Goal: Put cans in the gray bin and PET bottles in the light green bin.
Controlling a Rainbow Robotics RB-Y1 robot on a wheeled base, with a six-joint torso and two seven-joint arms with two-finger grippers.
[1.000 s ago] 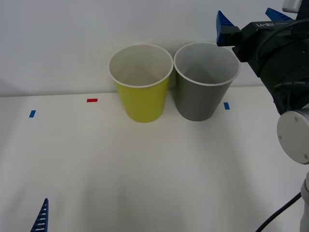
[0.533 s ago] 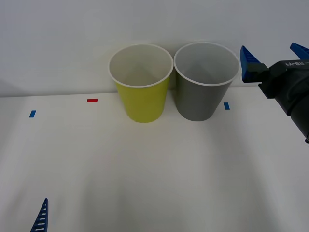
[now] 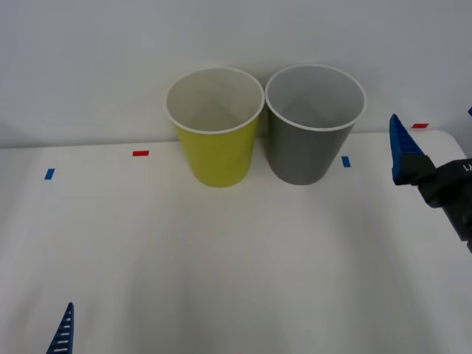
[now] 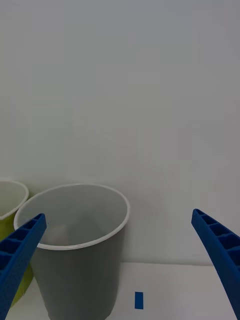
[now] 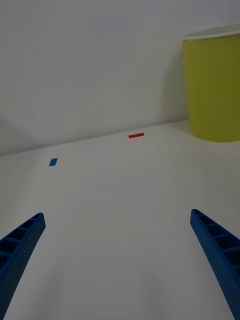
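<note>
Gray bin (image 4: 75,250) left of spread right fingers (image 4: 17,255)

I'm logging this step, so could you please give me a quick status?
Right gripper open, empty, right of the tall dark gray plastic bin. Left gripper open, low over the white table. Tall yellow-green plastic bin unobstructed.

No text, brand or number can be read in these pictures. The small tape marks on the table (image 3: 221,258) carry no writing.
</note>
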